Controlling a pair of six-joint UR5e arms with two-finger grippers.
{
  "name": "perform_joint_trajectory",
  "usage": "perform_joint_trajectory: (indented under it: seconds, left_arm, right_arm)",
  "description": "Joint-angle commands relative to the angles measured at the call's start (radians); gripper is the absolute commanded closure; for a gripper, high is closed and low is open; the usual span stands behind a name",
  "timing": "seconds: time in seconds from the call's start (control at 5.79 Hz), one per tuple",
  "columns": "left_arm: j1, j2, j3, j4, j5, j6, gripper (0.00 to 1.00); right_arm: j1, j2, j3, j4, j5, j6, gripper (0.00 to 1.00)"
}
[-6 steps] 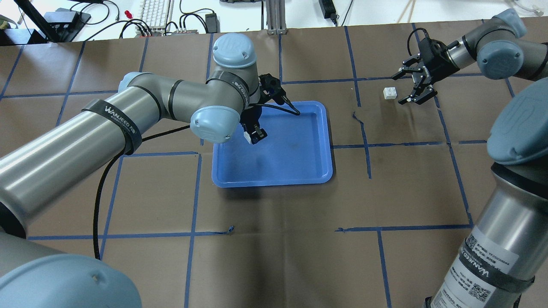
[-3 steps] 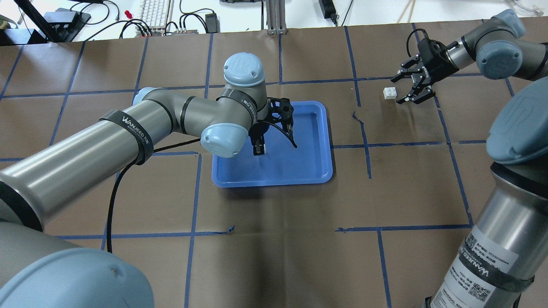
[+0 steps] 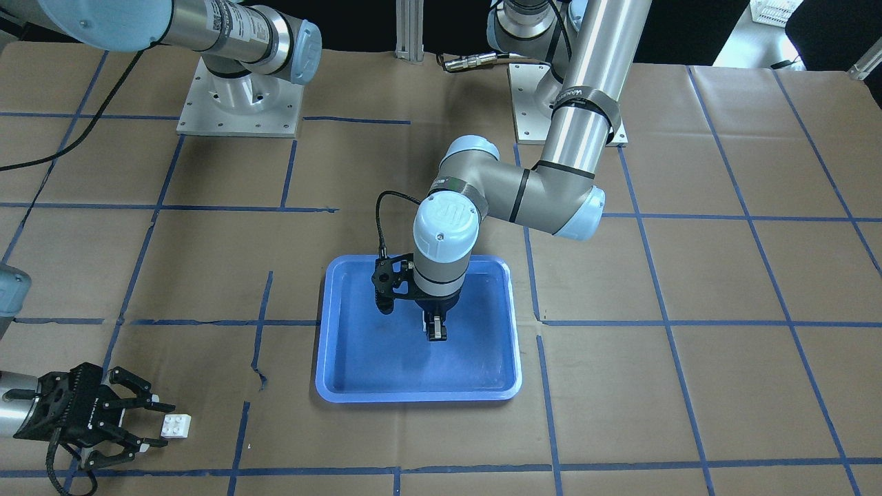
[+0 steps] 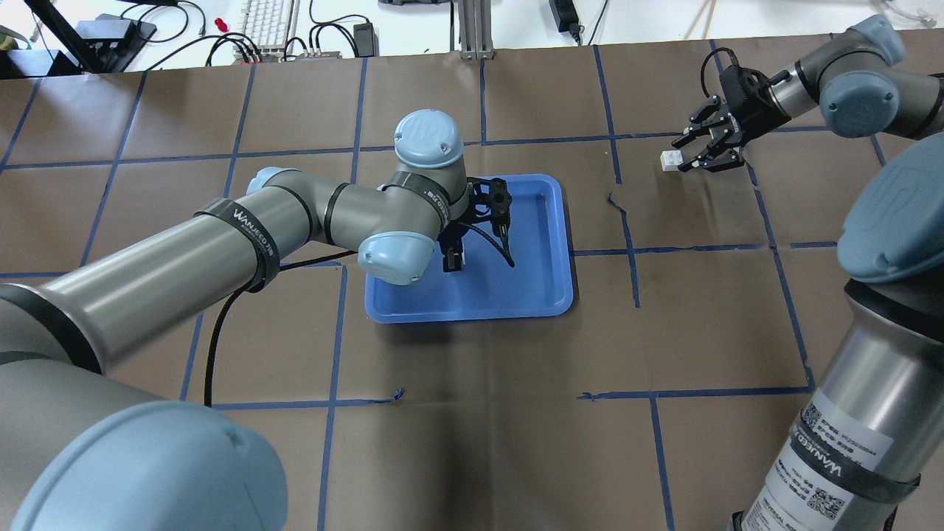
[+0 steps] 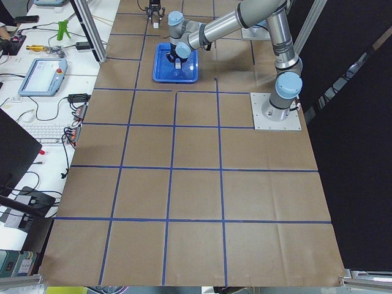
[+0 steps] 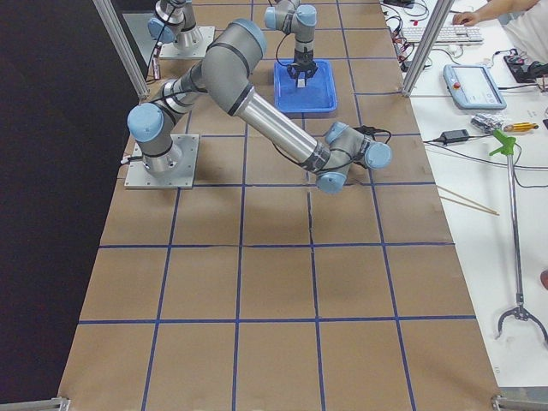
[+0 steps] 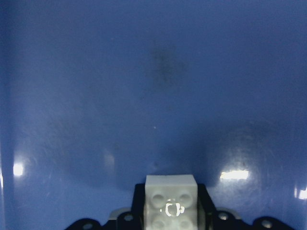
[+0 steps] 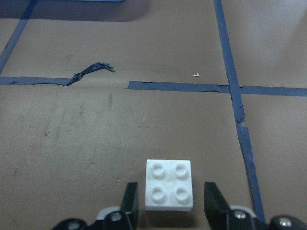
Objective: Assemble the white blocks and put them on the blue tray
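Brown table point(image 4: 472, 442) — white block point(image 8: 169, 185) between spread fingers point(image 8: 129, 197) of right hand point(image 8: 170, 192).

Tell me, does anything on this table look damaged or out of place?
Mainly a blue tape line: it is torn and curled loose between the blue tray and the white block. Otherwise nothing stands out.

The blue tray point(image 4: 516, 295) is showing a deep blue floor, a lighter blue rim and a faint dark smudge, and the table point(image 4: 479, 442) under it is wearing brown paper crossed by a grid of blue tape. The held white block point(image 7: 171, 201) and the loose white block point(image 3: 176, 426) are gleaming plain white against the black left gripper point(image 3: 435, 336) and black right gripper point(image 3: 160, 425). The left arm point(image 4: 184, 251) and right arm point(image 4: 870, 413) are showing silver tubes, pale blue-grey joint caps and black bands with white lettering.
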Motion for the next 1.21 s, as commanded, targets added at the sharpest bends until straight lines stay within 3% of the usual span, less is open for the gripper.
perform_joint_trajectory:
  seconds: [0.0,0.35,0.52,0.86,1.04]
  left_arm:
    - [0.000,0.023,0.009,-0.023,-0.031,-0.034,0.06]
    - [0.010,0.181,0.095,-0.363,-0.038,-0.082,0.05]
    - [0.067,0.255,0.116,-0.465,-0.039,-0.174,0.05]
    - [0.112,0.413,0.130,-0.526,-0.029,-0.480,0.04]
    - [0.198,0.464,0.129,-0.590,-0.016,-0.562,0.01]
  right_arm:
    - [0.003,0.001,0.000,0.000,0.000,0.000,0.51]
    - [0.003,0.000,0.000,0.000,0.000,0.000,0.68]
    - [0.003,-0.005,-0.001,0.000,0.000,0.000,0.73]
    - [0.011,-0.087,-0.001,0.005,0.000,0.015,0.74]
    - [0.024,-0.144,0.024,0.016,-0.001,0.017,0.74]
